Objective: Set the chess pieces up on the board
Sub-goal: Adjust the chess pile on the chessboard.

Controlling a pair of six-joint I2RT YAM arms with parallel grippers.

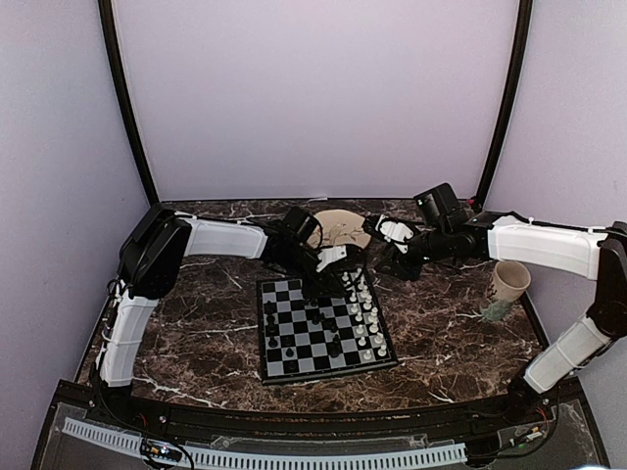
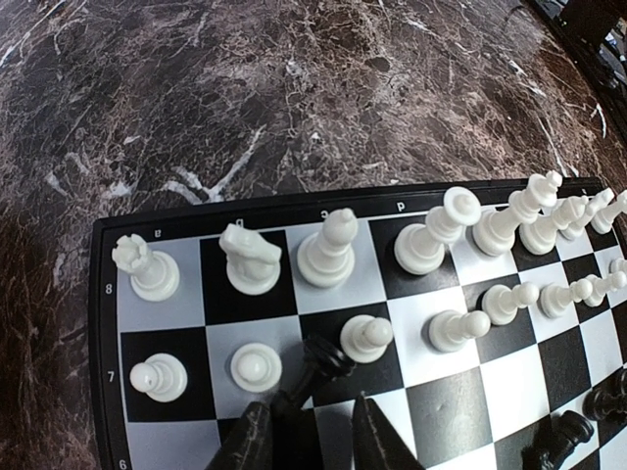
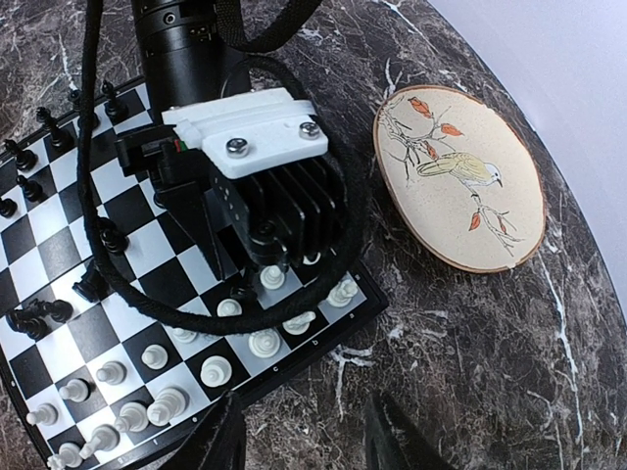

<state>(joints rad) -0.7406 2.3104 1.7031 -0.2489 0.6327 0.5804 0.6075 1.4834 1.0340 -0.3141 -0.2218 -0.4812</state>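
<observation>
From above, the board (image 1: 304, 357) lies mid-table, nearer the near edge of the table (image 1: 196, 333). White pieces (image 1: 364, 318) line its right side and black pieces (image 1: 272, 328) are scattered on its left. The left gripper (image 1: 338, 262) hangs over the board's far edge and hides the squares beneath it. The right gripper (image 1: 377, 230) is just beyond the board's far right corner, beside a plate (image 1: 338, 225) at the far edge. A cup (image 1: 509, 282) stands near the right edge.

In the left wrist view, a tilted black piece (image 2: 321, 364) sits between the fingers (image 2: 250, 439). The frame's lower edge cuts off any contact, so I cannot tell whether they grip it. Two rows of white men stand beyond.

In the right wrist view, the right gripper's jaws stand apart with only marble between them. The left arm's wrist covers much of the board's far side.
</observation>
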